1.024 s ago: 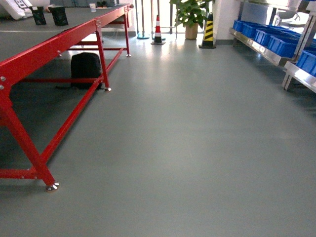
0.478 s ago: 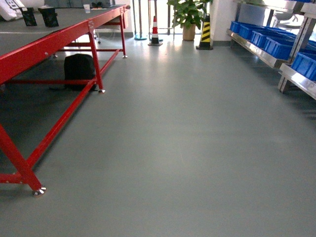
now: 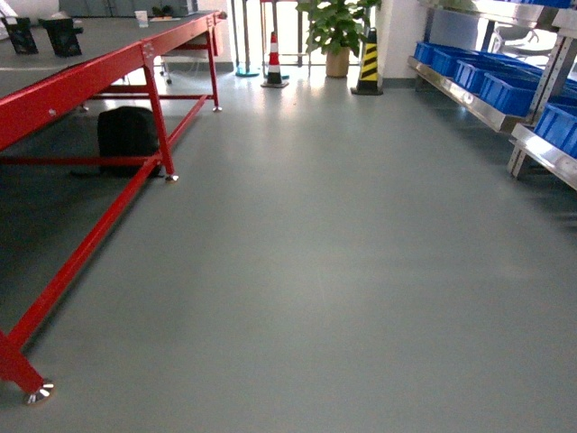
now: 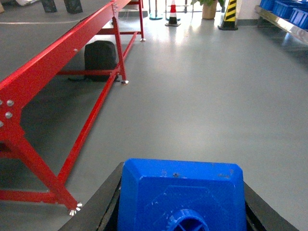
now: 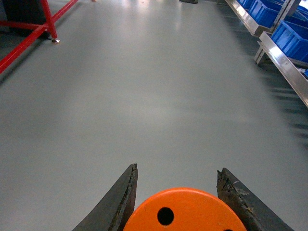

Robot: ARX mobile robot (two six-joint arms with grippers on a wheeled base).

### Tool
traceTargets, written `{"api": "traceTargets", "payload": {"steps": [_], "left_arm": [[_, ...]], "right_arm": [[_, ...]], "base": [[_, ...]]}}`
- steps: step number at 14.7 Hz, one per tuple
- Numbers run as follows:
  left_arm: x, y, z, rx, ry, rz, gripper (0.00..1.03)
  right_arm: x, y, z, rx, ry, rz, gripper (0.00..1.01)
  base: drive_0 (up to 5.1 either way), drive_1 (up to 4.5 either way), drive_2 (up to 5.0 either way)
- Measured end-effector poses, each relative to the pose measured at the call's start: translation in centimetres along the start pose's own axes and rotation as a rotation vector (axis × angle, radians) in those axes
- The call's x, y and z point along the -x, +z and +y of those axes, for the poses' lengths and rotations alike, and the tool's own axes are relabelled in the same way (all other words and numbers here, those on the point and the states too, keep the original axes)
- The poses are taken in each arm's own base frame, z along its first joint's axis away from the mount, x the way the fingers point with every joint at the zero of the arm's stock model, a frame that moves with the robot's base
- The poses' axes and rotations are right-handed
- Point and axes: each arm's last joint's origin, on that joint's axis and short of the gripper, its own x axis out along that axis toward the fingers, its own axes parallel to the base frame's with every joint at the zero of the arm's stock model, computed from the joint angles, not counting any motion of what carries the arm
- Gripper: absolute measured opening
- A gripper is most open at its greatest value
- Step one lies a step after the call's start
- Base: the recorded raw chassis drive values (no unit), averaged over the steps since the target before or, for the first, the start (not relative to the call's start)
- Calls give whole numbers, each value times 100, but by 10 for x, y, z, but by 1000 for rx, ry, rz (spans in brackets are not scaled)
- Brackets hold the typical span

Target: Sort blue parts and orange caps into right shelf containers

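The left hand [image 4: 180,211] grips a blue part [image 4: 180,195] and the right hand [image 5: 175,202] an orange cap [image 5: 185,211], while the shelf containers [image 3: 505,81] lie ahead to the right, nearer the right arm.

Industrial workshop or factory hall. A wide, smooth grey floor [image 3: 343,271] runs between a long table [image 3: 81,81] on a red steel frame with levelling feet at left and a steel shelf [image 3: 469,95] at right carrying a row of large blue crates [image 3: 505,86]. At the far end stand a red-and-white traffic cone [image 3: 273,61], a black-and-yellow striped post [image 3: 368,65] and a potted plant [image 3: 335,32]. A black bag [image 3: 126,135] sits beneath the table.
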Motion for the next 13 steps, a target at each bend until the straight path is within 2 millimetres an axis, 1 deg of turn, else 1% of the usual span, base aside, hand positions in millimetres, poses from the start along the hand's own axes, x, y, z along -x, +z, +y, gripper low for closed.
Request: {"api": "traceTargets", "payload": {"steps": [13], "left_arm": [[0, 0, 0, 0, 0, 0, 45]], "right_arm": [[0, -1, 0, 1, 1, 6, 43]], "base": [[-5, 425, -435]]}}
